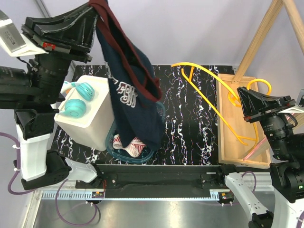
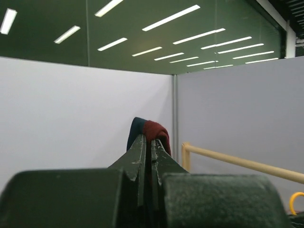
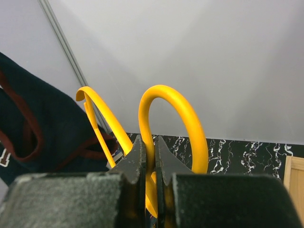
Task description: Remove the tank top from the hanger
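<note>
**Worktop** [image 1: 190, 137]: black with white marbling. We list what it carries and what hangs over it.

1. **Tank top** [image 1: 130, 90] [image 2: 151, 129]: navy with maroon trim and pale lettering on the front. It hangs lifted over the left half of the worktop, with its bottom edge down over the teal basket. It is off the hanger and well apart from it.
2. **Left gripper** [image 1: 96, 10] [image 2: 148, 138]: raised high above the far left corner, jaws pressed together and pinching a maroon-edged fold at the top of the tank top.
3. **Yellow hanger** [image 1: 190, 63] [image 3: 190, 118]: plastic and bare. It is tilted over the right half of the worktop, one arm reaching toward the far edge and the other end down over the wooden tray. We cannot tell whether it touches the tray.
4. **Right gripper** [image 1: 240, 91] [image 3: 148, 142]: over the tray, jaws pinched on the hanger at the foot of its hook.
5. **Wooden tray** [image 1: 222, 123]: shallow, lying along the right edge.
6. **White bin** [image 1: 90, 126]: at the left edge, with teal headphones [image 1: 74, 107] lying on top.
7. **Teal basket** [image 1: 133, 160]: near the near edge, just beside the white bin, holding red-and-white cloth [image 1: 134, 145].
</note>
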